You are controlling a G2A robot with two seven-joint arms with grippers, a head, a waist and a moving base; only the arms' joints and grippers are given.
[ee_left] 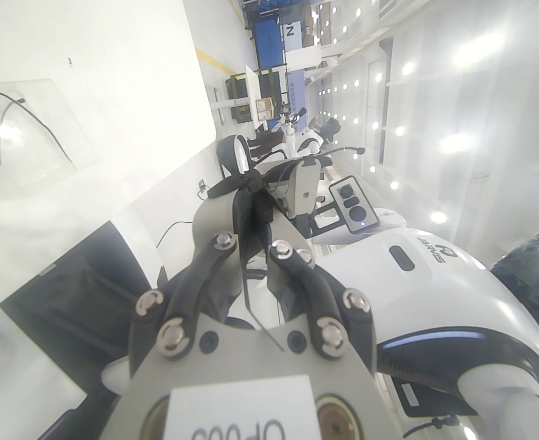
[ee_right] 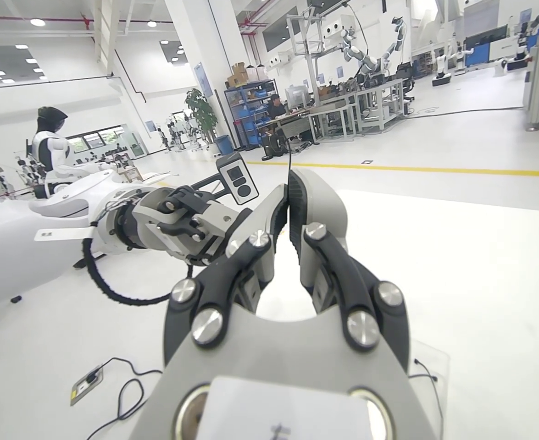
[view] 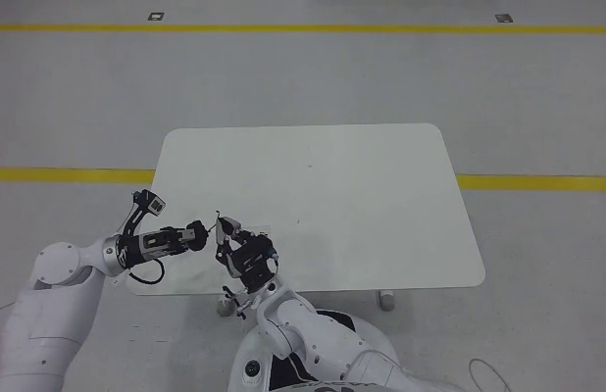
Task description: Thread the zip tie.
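The zip tie (ee_right: 289, 157) is held in the air over the near left corner of the tabletop (view: 362, 196), between the two arms and off the surface. The right tool (ee_right: 289, 199) is clenched on it, with a thin length of black strap standing straight out past the fingertips. This is probably the free end, kept stiff and exposed so it can be aimed. The left tool (ee_left: 250, 194) faces it from just beside and is also clamped on black strap, with a tail running back between its fingers toward the wrist. Holding the tie with both tools likely fixes each end so one can be fed into the other.

The tie's head is hard to pick out. A dark stub juts sideways at the left fingertips, but it cannot be told whether that is the locking head or whether the strap has entered it. The top view shows the tie as no more than a faint dark line. It is also unclear whether both tools hold one tie or two.

A clear plastic tray (ee_left: 67, 107) lies on the tabletop near the tools, with spare ties (ee_left: 40, 125) in it. Its far edge is cut off.
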